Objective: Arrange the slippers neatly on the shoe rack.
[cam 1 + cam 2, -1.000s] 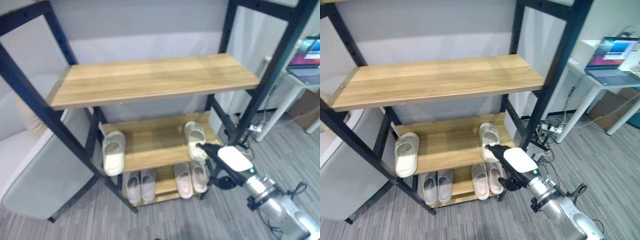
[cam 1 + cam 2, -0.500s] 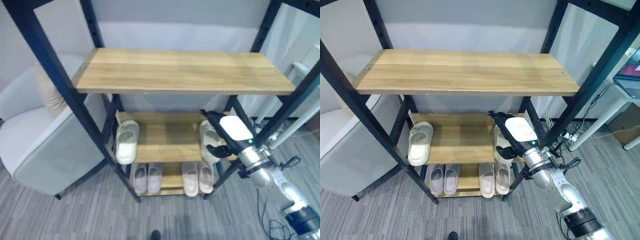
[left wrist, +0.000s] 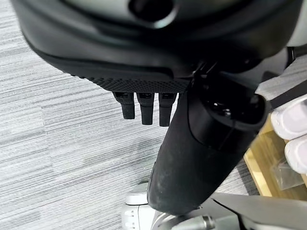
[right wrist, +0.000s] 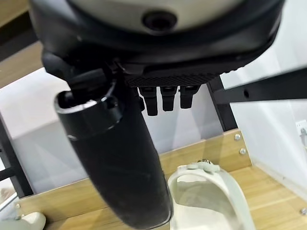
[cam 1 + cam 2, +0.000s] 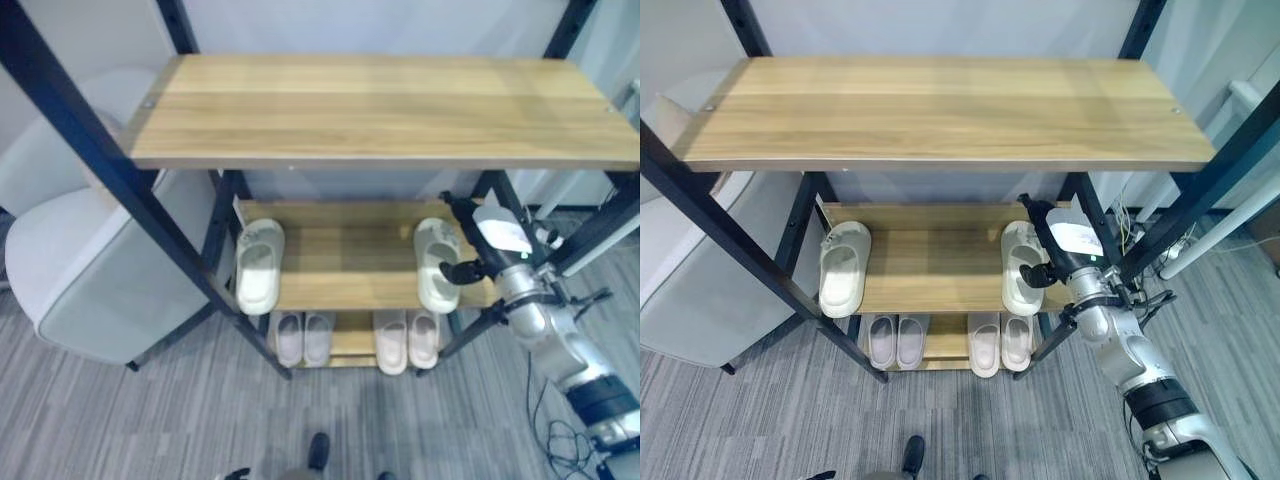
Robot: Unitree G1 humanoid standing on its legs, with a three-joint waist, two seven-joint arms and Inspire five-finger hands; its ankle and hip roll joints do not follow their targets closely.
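1. The shoe rack (image 5: 940,110) is standing with one cream slipper (image 5: 843,268) lying at the left end of its middle shelf (image 5: 930,270) and another slipper (image 5: 1020,266) at the right end.
2. The right hand (image 5: 1050,245) is hovering just beside the right slipper, fingers straight, gripping nothing.
3. The left hand (image 3: 144,103) is hanging over the carpet (image 3: 62,139), fingers extended and holding nothing.

A pale grey armchair (image 5: 90,270) is seen on grey striped carpet (image 5: 150,420), near a white wall (image 5: 940,25), while a white table leg (image 5: 1200,245) is set at the opposite side, and a dark shoe (image 5: 318,450) is glimpsed at the bottom edge.
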